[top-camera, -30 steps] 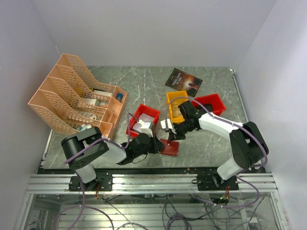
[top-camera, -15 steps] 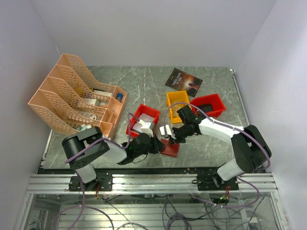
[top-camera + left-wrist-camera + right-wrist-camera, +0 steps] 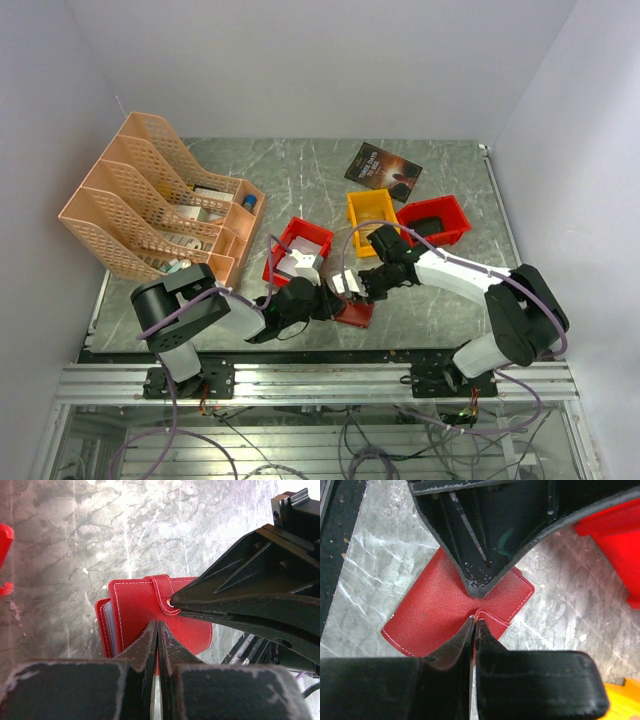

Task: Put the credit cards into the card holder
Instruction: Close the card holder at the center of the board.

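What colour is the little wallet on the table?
The card holder is red with pale stitching along its edges, clearest in the left wrist view.

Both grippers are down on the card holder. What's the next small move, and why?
Probably ease the right gripper upward to pry the snap tab open, with the left gripper pressing the card holder down. The holder lies closed with its tab fastened, both grippers are shut with their tips beside the snap, and no card can go in until it opens.
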`<state>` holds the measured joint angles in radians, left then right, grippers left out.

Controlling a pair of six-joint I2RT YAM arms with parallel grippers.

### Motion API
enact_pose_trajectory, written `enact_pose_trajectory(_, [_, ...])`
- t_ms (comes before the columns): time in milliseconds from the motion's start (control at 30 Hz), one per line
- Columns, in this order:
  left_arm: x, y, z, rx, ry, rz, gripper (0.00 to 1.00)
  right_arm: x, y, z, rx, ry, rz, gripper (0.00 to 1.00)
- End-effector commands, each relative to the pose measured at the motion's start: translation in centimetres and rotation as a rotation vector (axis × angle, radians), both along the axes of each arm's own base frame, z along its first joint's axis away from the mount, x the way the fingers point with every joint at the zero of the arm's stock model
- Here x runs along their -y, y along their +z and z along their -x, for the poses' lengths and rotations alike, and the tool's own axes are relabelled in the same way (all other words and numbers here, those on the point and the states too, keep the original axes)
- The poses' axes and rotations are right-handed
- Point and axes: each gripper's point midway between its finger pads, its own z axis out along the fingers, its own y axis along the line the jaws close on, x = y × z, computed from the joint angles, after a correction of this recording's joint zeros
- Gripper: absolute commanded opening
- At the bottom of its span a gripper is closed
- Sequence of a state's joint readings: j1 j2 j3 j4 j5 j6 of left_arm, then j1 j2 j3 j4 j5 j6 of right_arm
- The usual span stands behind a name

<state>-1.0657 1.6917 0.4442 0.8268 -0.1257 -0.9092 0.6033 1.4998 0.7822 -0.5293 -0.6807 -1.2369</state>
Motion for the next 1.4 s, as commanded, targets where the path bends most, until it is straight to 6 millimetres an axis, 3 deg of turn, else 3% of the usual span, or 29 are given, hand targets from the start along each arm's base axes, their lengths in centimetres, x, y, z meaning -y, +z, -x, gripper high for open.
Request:
enact_pose_trajectory(0, [-0.9,-1.8,0.2,-0.023,0.0,-0.052,0.1,3.7,-3.5,4.9,-0.115,0.077,0.177,0.0])
enact_pose_trajectory(267, [-0.6,-1.4,0.2,-0.026,0.003,-0.026,0.09,6.1,-5.6,6.8,-0.092,0.165,0.295,0.0])
enact_pose_trajectory(600, [-0.3,-1.7,0.3,-0.04,0.002,-0.01,0.09,6.9,-6.0,9.0,-0.101,0.301,0.398,0.0])
enact_pose_trajectory(733, [-0.5,-1.4,0.3,-0.04,0.011,-0.001,0.09,6.9,-6.2,9.0,-0.092,0.302,0.417,0.0])
enact_pose_trajectory(933, [-0.9,-0.7,0.5,-0.026,0.009,0.009,0.09,5.3,-6.1,7.7,-0.082,0.2,0.389,0.0])
enact_pose_trajectory(1133, [-1.3,1.4,0.7,0.007,-0.005,0.031,0.1,2.7,-4.9,6.5,-0.082,0.107,0.292,0.0])
enact_pose_trajectory(1367, [-4.0,2.0,1.0,0.014,0.044,-0.028,0.1,-0.6,-4.7,6.2,-0.094,0.013,0.204,0.0])
